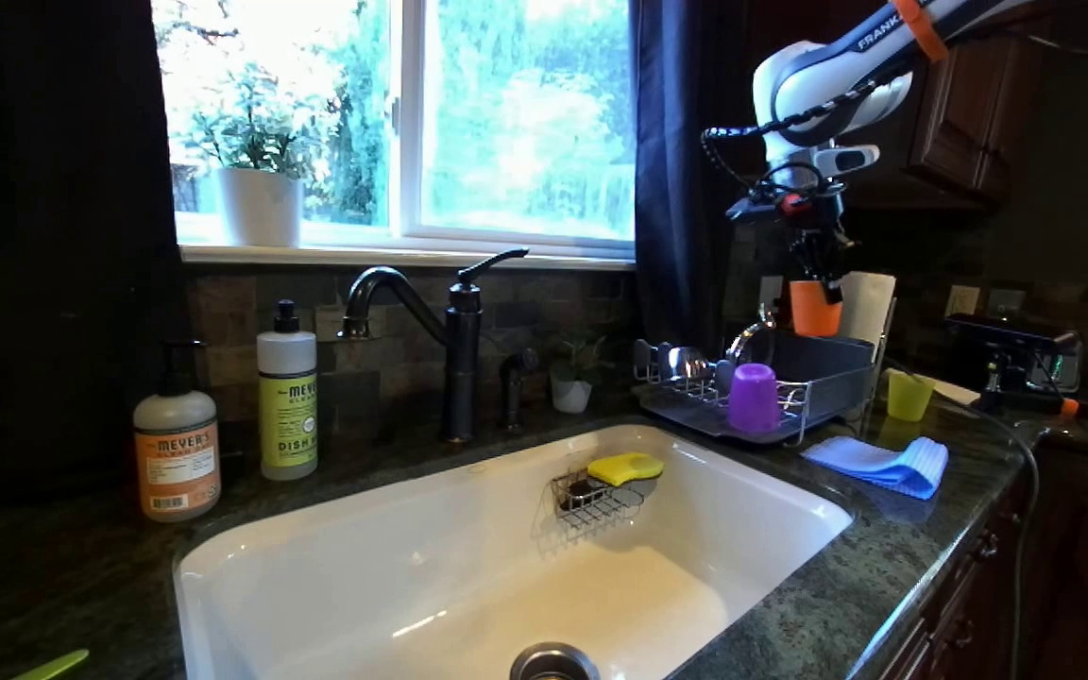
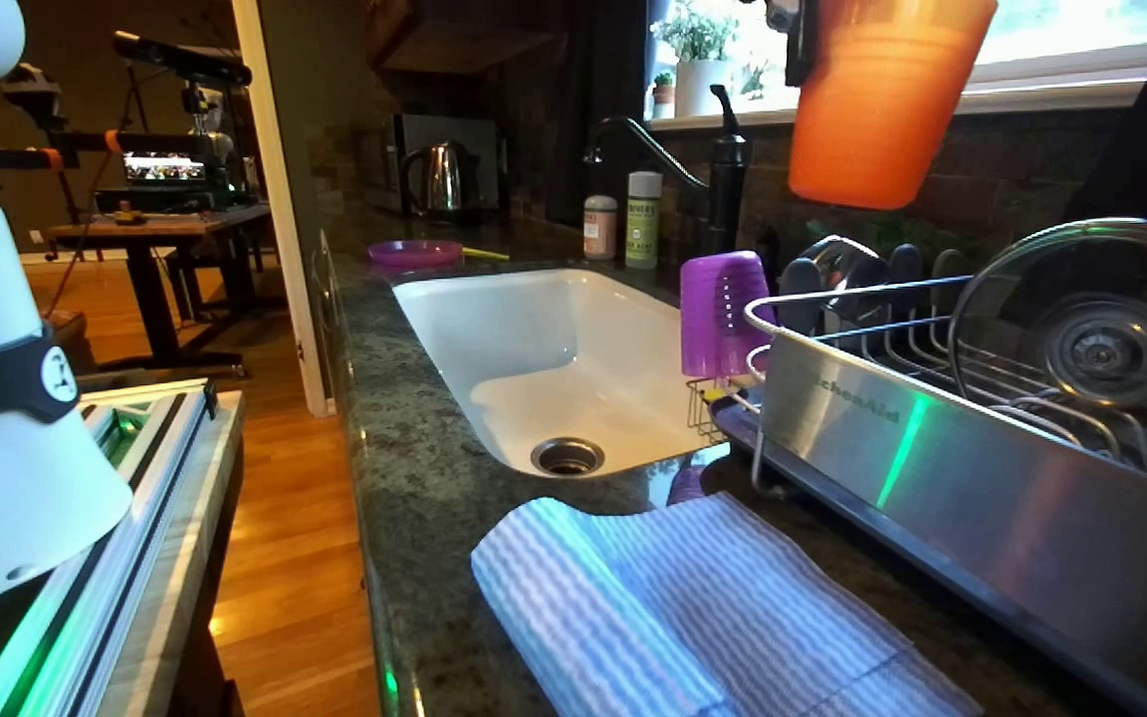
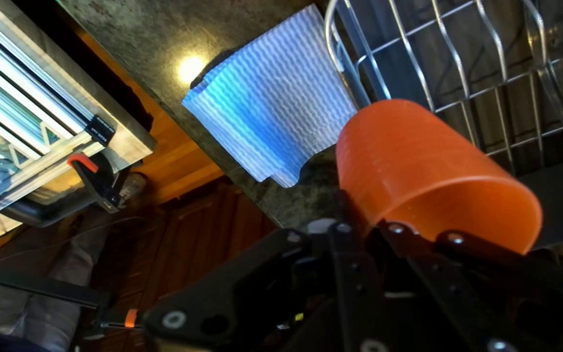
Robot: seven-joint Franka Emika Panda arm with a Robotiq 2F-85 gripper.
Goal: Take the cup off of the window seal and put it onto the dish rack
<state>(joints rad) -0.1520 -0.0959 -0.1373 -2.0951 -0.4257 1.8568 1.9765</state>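
My jaws are clamped on one wall of the orange cup (image 2: pixel 882 110), near its rim. The cup hangs mouth-up, slightly tilted, raised above the level of the dish rack (image 2: pixel 982 518) and apart from it; whether squarely over it, I cannot settle. I judge it thin plastic: light, unlikely to break, liable to flex under a hard pinch and, being smooth, to swivel under a weak one. The rim is the sound place to hold, leaving the base free to set down.

Markings: my arm (image 1: pixel 837 61), "FRANK"; the rack's steel side, "chenAid", first letters lost; farther off, the peach soap bottle (image 1: pixel 178 453), "MEYER'S"; the green bottle (image 1: pixel 289 406), "MEYE" and "DISH".
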